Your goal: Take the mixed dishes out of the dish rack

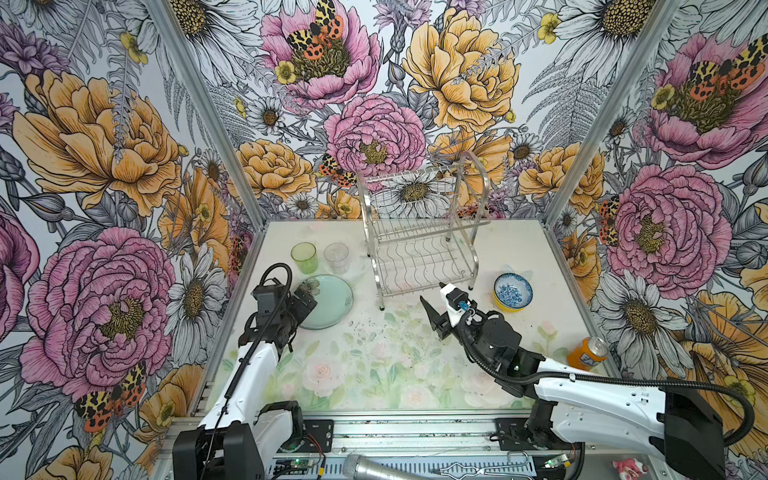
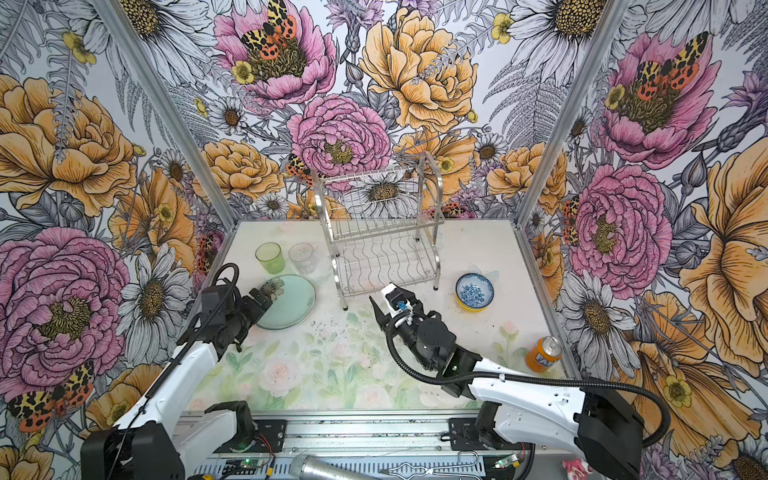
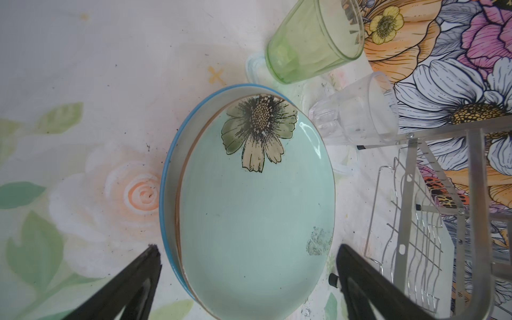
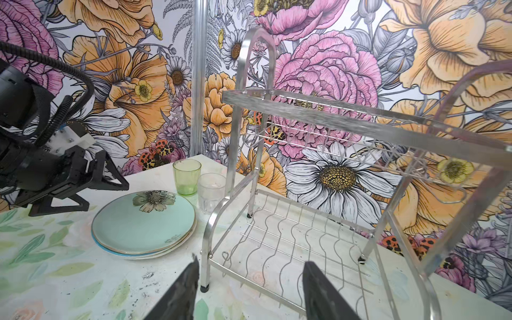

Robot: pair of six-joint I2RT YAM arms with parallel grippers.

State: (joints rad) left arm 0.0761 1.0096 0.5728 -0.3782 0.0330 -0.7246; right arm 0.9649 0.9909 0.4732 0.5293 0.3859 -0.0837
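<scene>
**Chrome rack bare, dishes all on the worktop**

Your dish rack (image 1: pixel 422 239) stands at the back of the worktop (image 1: pixel 374 365), and both wire tiers hold nothing. All the dishes you can see sit on the worktop around it.

To the left of the rack lies a plate stack (image 4: pixel 155 250). On top of it is the pale green plate (image 1: pixel 328 301), with a printed flower at its rim. Just behind the stack stand the green tumbler (image 1: pixel 304 257) and the clear tumbler (image 1: pixel 336 257), both upright and side by side. To the right of the rack, the blue-and-white bowl (image 1: pixel 513 289) sits nested inside the yellow bowl (image 1: pixel 509 308). The orange soda can (image 1: pixel 587 353) stands well apart from them, near the right edge.

Your left gripper (image 1: pixel 309 299) hangs over the left rim of the plate stack. Its jaws are spread wide and it grips nothing. Your right gripper (image 1: pixel 432 291) is just in front of the rack's near left foot and points at the lower tier. Its jaws are also parted and empty.
</scene>
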